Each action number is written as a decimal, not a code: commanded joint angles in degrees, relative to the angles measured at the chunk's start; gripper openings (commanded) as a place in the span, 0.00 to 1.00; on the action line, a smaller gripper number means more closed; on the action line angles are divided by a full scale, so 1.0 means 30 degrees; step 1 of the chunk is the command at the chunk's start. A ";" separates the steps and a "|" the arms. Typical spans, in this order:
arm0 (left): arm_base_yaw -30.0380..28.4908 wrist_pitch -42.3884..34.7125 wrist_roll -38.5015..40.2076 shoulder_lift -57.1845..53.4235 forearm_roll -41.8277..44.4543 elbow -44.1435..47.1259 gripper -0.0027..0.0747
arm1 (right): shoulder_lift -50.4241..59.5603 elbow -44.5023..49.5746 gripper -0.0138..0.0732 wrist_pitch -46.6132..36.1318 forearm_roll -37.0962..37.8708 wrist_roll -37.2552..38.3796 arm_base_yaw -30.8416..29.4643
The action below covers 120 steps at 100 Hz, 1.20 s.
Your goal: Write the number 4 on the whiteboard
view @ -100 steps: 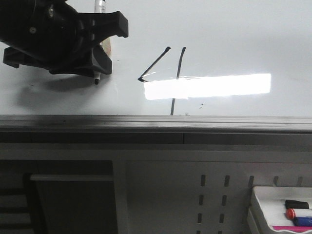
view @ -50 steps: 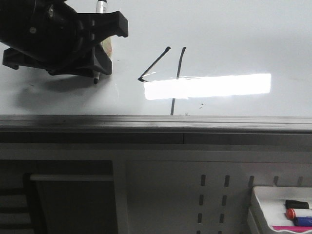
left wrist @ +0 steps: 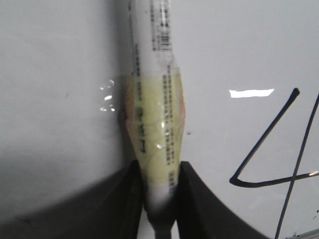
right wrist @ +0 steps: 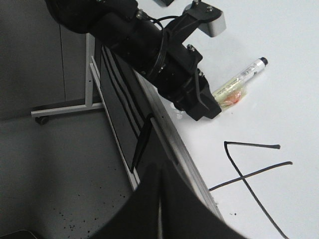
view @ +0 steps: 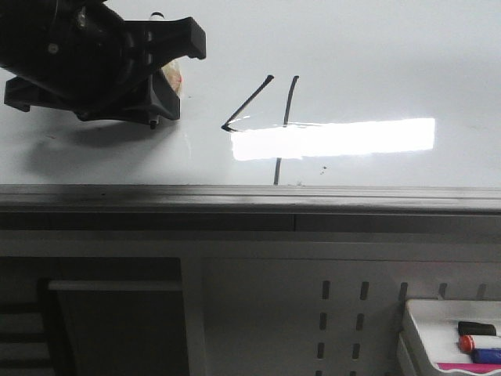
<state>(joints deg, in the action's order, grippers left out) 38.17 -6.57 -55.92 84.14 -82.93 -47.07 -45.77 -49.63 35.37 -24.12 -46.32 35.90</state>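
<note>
The number 4 [view: 274, 125] is drawn in thin black strokes on the glossy whiteboard [view: 376, 47]; it also shows in the left wrist view [left wrist: 269, 174] and the right wrist view [right wrist: 249, 169]. My left gripper [view: 177, 70] is to the left of the 4 and is shut on a white marker [left wrist: 152, 74] wrapped in yellowish tape. The marker [right wrist: 244, 74] lies low against the board, its cap end pointing away from the gripper. My right gripper [right wrist: 159, 199] is shut and empty, off the board over its edge rail, and is out of the front view.
A grey metal rail [view: 250, 196] runs along the board's near edge. A white tray [view: 450, 337] with several markers sits below at the right. A perforated panel [view: 344, 313] and a dark frame on wheels [right wrist: 65, 109] stand under the board.
The marker has tipped down towards the board: its cap end, which stood above the left gripper, has dropped almost out of sight, and its tip only just shows below the gripper. The 4 is unchanged.
</note>
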 commanded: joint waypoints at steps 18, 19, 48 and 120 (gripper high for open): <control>-0.0065 -0.1267 0.0140 -0.0155 -0.0093 -0.0362 0.24 | 0.0178 -0.0524 0.08 -0.1393 -0.0814 -0.0008 -0.0152; -0.0065 -0.1267 0.0140 -0.0155 -0.0093 -0.0362 0.24 | 0.0178 -0.0524 0.08 -0.1393 -0.0804 -0.0008 -0.0152; -0.0065 -0.1267 0.0140 -0.0155 -0.0093 -0.0362 0.45 | 0.0178 -0.0524 0.08 -0.1465 -0.0821 -0.0008 -0.0152; -0.0065 -0.1034 0.0140 -0.1143 -0.0093 -0.0362 0.82 | 0.0394 -0.0524 0.08 -0.1964 -0.0892 -0.0008 -0.0152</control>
<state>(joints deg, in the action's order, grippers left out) 38.55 -5.50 -55.92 82.84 -83.02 -47.29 -45.56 -49.63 34.41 -25.30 -46.27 35.90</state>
